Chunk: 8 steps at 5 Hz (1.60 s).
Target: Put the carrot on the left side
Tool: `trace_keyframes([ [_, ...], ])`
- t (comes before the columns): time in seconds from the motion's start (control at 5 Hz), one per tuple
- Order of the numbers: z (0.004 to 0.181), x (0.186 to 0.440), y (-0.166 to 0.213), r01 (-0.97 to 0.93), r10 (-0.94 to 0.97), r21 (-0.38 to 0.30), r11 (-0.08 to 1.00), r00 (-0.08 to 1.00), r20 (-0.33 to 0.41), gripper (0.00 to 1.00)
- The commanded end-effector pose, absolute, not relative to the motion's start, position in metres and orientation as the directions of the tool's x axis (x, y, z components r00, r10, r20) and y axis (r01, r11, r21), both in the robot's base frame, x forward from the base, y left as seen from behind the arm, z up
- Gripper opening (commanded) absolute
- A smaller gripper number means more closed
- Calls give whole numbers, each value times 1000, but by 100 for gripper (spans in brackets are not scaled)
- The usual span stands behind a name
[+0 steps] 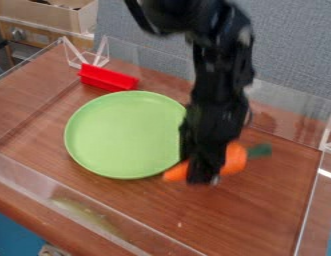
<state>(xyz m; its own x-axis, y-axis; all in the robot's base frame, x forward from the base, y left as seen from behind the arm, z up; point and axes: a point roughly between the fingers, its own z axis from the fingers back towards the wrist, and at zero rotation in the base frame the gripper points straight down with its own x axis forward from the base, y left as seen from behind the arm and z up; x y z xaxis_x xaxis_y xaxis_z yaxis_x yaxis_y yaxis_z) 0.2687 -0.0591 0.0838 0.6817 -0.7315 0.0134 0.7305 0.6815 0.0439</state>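
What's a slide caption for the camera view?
Gripper shut on the carrot, lifted beside the green plate.

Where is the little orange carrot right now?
The carrot is on the picture's right, pinched in the gripper just off the green plate's right rim, above the wooden table.

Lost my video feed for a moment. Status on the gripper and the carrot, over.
Gripper shut on small orange toy carrot, carrot off the wooden table. Round green plate lies to its left in view. Picture blurred.
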Motion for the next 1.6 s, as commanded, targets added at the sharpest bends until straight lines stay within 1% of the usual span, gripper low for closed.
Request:
trace_keyframes([
  [0.0, 138, 270, -18, 579, -594, 142, 803, 798, 102, 0],
  [0.2, 147, 261, 33, 419, -438, 156, 894, 891, 116, 0],
  [0.4, 141, 250, 83, 254, -271, 147, 956, 957, 108, 0],
  [0.6, 141, 250, 133, 150, -165, 140, 979, 981, 100, 0],
  [0.8, 137, 249, 184, 82, -93, 129, 988, 992, 85, 0],
  [1.0, 133, 231, 193, -8, 0, 114, 993, 997, 71, 0],
  [1.2, 126, 232, 192, -37, 32, 91, 995, 998, 62, 0],
  [1.4, 122, 234, 190, -54, 51, 46, 997, 997, 65, 0],
])
